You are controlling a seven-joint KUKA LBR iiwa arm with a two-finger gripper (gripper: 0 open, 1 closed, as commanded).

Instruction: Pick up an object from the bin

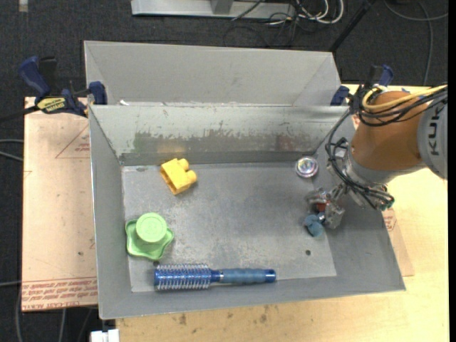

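Small bluish piece [312,226], lying on the bin [242,219] floor at centre right of the frame just beside the claw [326,212], whose opening cannot be told, requires centring over it and a vertical descent before closing.

Light falls evenly from above, bright and soft. The back wall of the bin [214,77] is palest; its bottom is a duller grey. The yellow block [178,175], green cap [149,234] and blue brush [214,276] cast only thin, faint shadows. A soft sheen lies on the arm's orange cover [388,137], and a small silver disc [306,167] glints. The floor [71,13] around is dark.
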